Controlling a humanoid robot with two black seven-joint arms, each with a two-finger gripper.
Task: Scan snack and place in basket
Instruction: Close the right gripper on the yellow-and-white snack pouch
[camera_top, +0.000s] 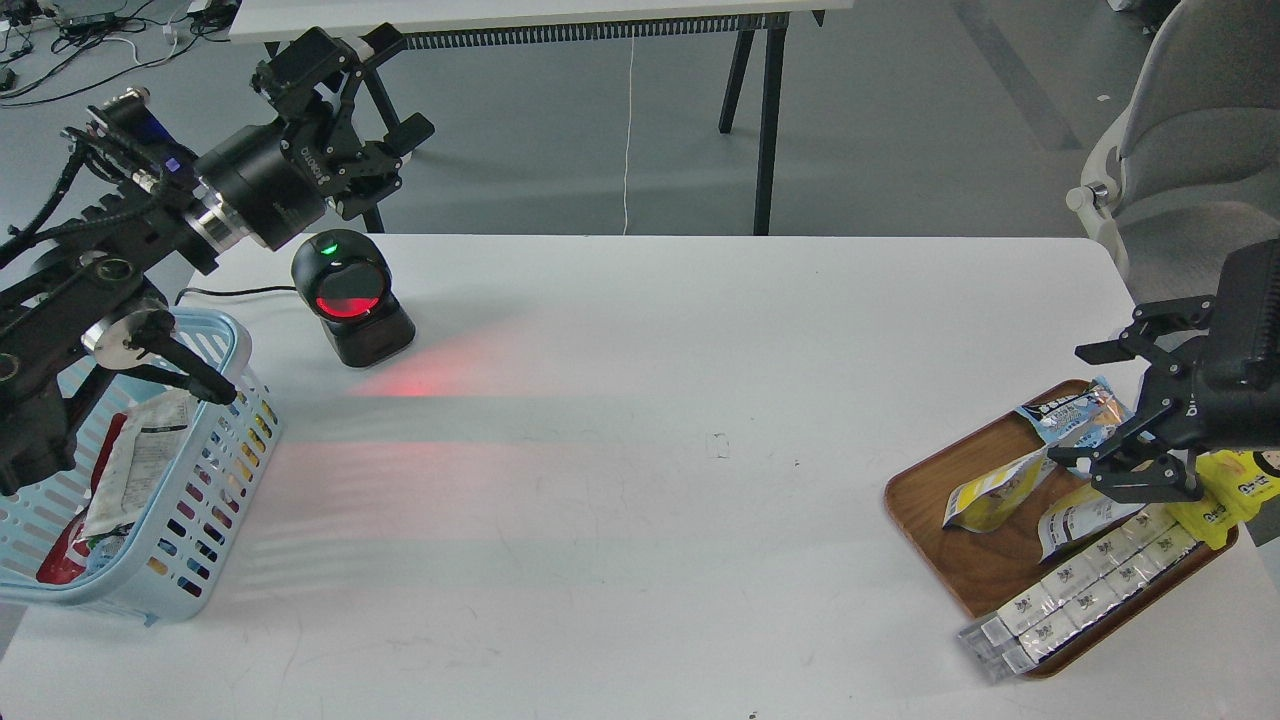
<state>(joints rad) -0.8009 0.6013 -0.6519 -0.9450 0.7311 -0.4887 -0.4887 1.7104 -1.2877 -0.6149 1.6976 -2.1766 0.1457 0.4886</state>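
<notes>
Snack (985, 497): small pouch, white top, yellow lower front; lies tilted on wooden tray (960, 560), left part of it, w/ nothing gripping it.
Right gripper (1110, 420): hovers over tray's upper right, just right of snack; fingers spread apart, nothing between them. Lower finger tip near snack's top edge, contact can't be told.
Tray neighbours: blue packet (1075, 412) at tray's far corner, partly behind gripper; second white/yellow pouch (1075, 520) just right of snack; bright yellow packets (1235, 490) at right edge, under the arm; clear strip of small white packs (1085, 585) lying diagonally across tray's near side, its end hanging over the rim.
Scanner (350, 300): black, round red window lit, green light on top; stands on table (650, 400) far left; red glow cast on tabletop in front.
Basket (235, 420): light blue, slotted sides, at table's left edge, near scanner; holds a few packets, white and red ones visible.
Left gripper (385, 120): raised above and behind scanner, well apart from snack; fingers open, empty.
Chair (1170, 150): grey, beyond table's right corner.
</notes>
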